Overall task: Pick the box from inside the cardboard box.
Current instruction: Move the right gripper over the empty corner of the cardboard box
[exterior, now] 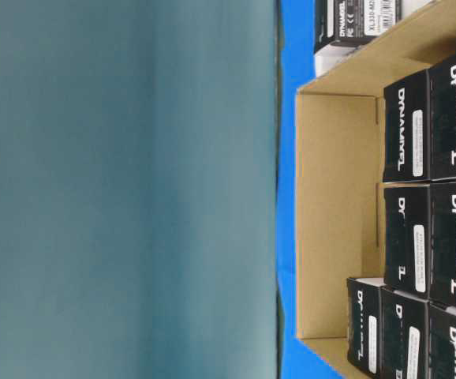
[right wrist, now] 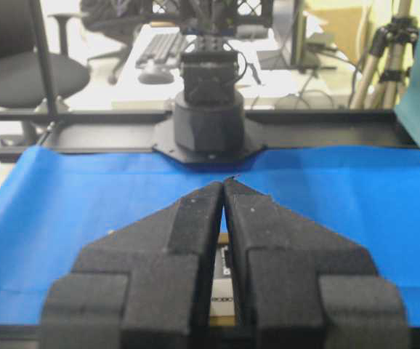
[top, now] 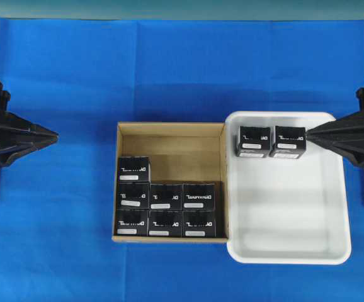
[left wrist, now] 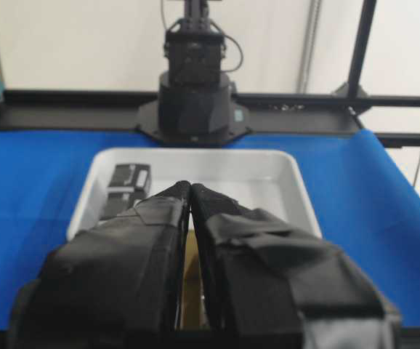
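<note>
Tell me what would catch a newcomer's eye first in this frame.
Probably the cardboard box at the centre of the blue cloth, with seven black boxes packed toward its near side and its far part bare. Next, the white tray touching its right side, holding two more black boxes in its far-left corner. The left claw and right claw sit shut at either edge, holding nothing.

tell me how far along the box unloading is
Far from done, by the look of it: two black boxes sit in the white tray. In hand: nothing. The left pincer and right pincer are both shut and empty, parked at the sides. Left: seven boxes, such as this one, remain in the cardboard box.
</note>
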Available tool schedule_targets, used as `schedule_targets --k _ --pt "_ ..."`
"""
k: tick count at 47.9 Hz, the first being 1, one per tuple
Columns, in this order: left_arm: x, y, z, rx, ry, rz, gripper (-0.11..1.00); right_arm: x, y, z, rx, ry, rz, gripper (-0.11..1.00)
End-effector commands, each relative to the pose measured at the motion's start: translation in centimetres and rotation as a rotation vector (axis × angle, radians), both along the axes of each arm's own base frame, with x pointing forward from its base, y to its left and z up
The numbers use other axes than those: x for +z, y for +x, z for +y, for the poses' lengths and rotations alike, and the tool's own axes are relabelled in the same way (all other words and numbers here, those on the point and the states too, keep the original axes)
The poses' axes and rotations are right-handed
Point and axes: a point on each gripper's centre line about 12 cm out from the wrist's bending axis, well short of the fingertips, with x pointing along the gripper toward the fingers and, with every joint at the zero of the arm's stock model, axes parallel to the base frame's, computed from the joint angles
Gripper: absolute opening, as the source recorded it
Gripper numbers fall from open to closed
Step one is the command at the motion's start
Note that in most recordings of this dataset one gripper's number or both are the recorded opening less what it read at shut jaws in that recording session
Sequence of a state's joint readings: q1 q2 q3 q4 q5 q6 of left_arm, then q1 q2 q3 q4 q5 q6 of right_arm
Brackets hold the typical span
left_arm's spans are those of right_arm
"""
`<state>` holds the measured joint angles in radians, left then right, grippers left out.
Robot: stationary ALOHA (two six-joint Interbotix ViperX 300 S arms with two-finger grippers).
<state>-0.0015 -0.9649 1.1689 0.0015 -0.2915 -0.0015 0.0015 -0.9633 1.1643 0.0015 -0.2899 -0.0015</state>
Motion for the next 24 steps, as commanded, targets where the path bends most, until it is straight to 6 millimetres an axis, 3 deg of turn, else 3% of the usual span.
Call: schedule_targets --k 1,4,10,24 --pt "-0.1 0.6 0.2 0.009 0.007 0.035 0.14 -0.1 0.3 -0.2 -0.011 0.023 0.008 0.14" --pt "-0.1 0.9 0.2 0.009 0.007 0.058 0.11 -0.6 0.7 -0.4 -0.023 0.094 0.067 0.17" --pt "0.7 1.1 0.2 0.01 0.012 0.072 -0.03 -1.2 1.5 -0.5 -0.031 0.204 0.223 0.03" --pt "0.6 1.2 0.2 0.011 0.009 0.143 -0.05 -1.3 4.5 0.0 -0.025 0.238 0.543 0.01"
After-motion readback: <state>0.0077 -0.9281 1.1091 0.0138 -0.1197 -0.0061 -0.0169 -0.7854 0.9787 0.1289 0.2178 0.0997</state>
